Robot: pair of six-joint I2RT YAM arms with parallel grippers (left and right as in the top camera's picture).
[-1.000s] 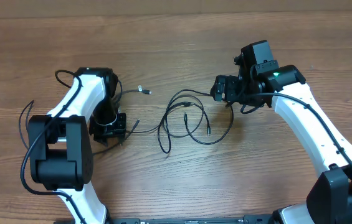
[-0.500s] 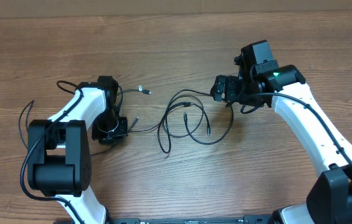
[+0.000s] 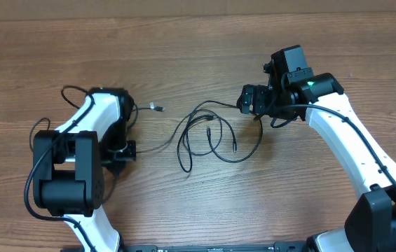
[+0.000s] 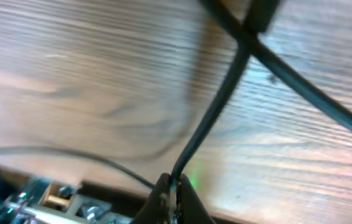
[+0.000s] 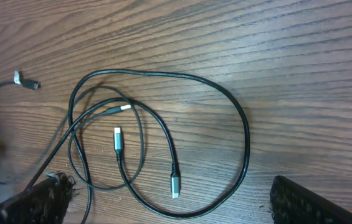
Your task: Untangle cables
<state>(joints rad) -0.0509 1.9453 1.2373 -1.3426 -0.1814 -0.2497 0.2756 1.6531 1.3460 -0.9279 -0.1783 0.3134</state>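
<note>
Since the earlier overhead frames, your left gripper [image 3: 118,151] has drawn back toward its own arm's base. The strand it holds now runs nearly straight across the desk [image 3: 205,210] to the loops. The tagged plug end [image 3: 157,107] has slid slightly left and toward you. Your right gripper [image 3: 249,100] has not shifted.

Left gripper: closed on one thin strand of the cables [image 5: 151,74], pinched at the very fingertips in the left wrist view.

Right gripper: spread wide and holding nothing, standing just beside the right edge of the loops.

Count: two grippers and five plug ends [image 5: 117,138]. Three plug ends have silvery tips and lie inside the loops. A fourth carries a small white tag [image 5: 17,77] and lies apart, to the loops' left. You cannot tell how many separate cords there are where the strands cross.

Materials and shapes: the cables are thin, black, smooth and round in section. They lie in overlapping oval loops at the middle of the desk, between your two arms. The desk is brown wood with a long, streaked grain.
</note>
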